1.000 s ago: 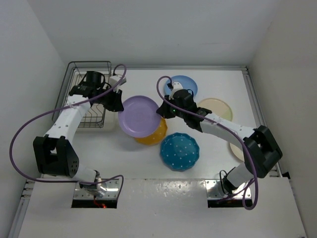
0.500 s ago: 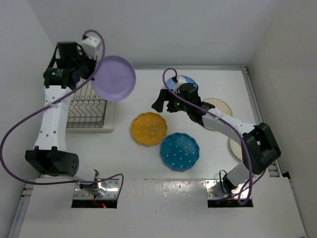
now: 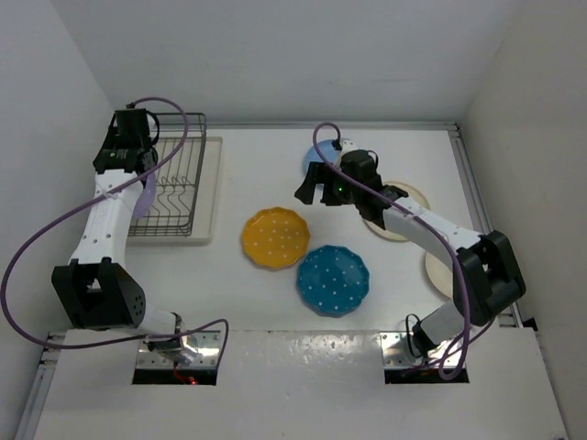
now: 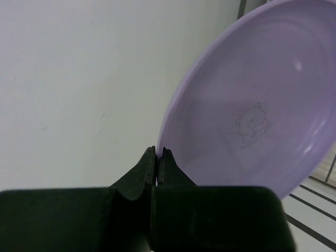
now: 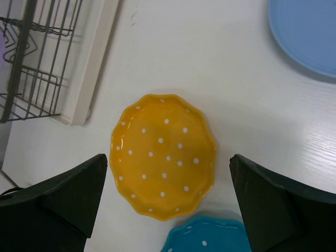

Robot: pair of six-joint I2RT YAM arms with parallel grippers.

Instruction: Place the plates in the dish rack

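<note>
My left gripper [image 4: 158, 152] is shut on the rim of the lavender plate [image 4: 252, 110], which stands on edge. From above, the plate [image 3: 142, 198] shows as a sliver at the left side of the dish rack [image 3: 174, 183], under my left gripper [image 3: 131, 176]. My right gripper [image 5: 168, 157] hangs open and empty above the dotted yellow plate [image 5: 163, 152]; seen from the top, this gripper [image 3: 312, 188] is right of the rack. The yellow plate [image 3: 275, 238] and teal plate [image 3: 332, 280] lie flat mid-table. The light blue plate [image 3: 319, 158] and a cream plate [image 3: 401, 213] lie partly hidden by the right arm.
The rack stands on a flat cream tray [image 3: 207, 188] at the table's left. Rack wires [image 5: 37, 79] and the tray's edge [image 5: 94, 68] show at the upper left of the right wrist view. Another pale round thing [image 3: 438, 273] lies by the right edge.
A second ago both grippers were at the lavender plate over the yellow one. The right one let go and opened. My left arm lifted the plate and brought it down at the rack's left side.
</note>
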